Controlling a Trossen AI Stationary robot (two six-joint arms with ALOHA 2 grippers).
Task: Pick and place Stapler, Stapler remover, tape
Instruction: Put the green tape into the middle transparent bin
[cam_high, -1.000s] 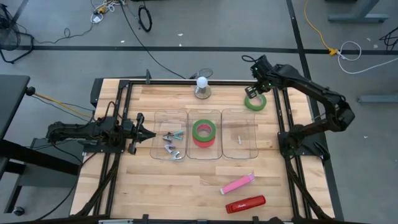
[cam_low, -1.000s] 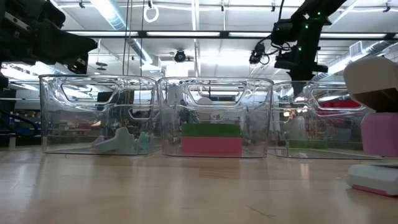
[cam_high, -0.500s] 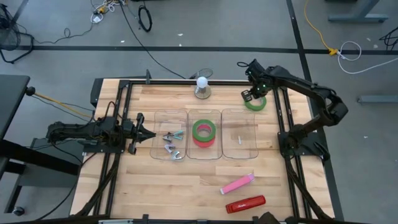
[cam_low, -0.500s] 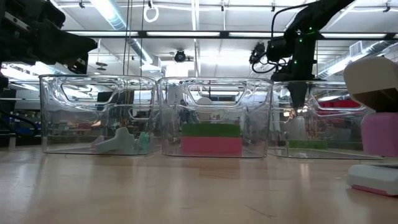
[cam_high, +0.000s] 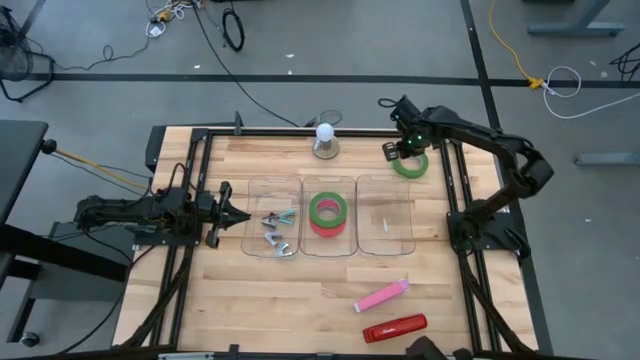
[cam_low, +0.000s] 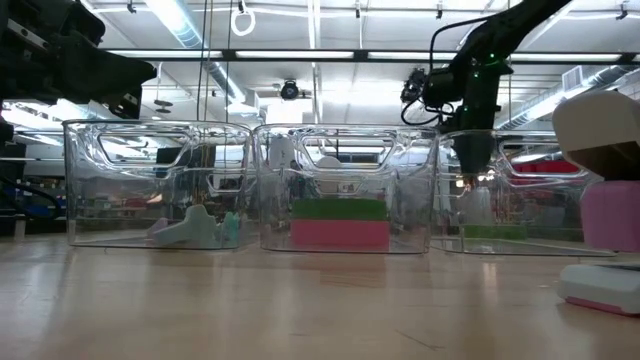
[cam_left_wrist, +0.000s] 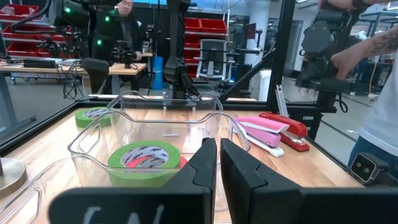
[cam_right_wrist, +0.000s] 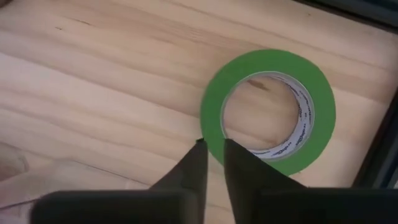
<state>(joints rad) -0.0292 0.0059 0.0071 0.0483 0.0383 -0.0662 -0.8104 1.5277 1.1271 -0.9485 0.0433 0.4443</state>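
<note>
A green tape roll (cam_high: 410, 165) with a pale inner core lies flat on the table at the far right; it also shows in the right wrist view (cam_right_wrist: 268, 112). My right gripper (cam_high: 393, 153) points down above the roll's left rim (cam_right_wrist: 210, 121), fingers nearly together (cam_right_wrist: 212, 146), touching nothing; in the low view (cam_low: 468, 178) it hangs clear of the table. Another green roll on a pink one (cam_high: 328, 212) lies in the middle clear bin. My left gripper (cam_high: 243, 216) waits shut (cam_left_wrist: 217, 152) left of the bins.
Three clear bins stand in a row (cam_high: 384, 228); the left one holds staple removers (cam_high: 277, 232). A pink stapler (cam_high: 381, 295) and a red stapler (cam_high: 394, 327) lie near the front right. A white ball on a grey base (cam_high: 325, 140) stands at the far edge.
My right gripper has gone toward the table's left edge and down, from over the tape roll's far side to above its left rim, and has tipped to point more steeply down. The roll has stayed in place.
</note>
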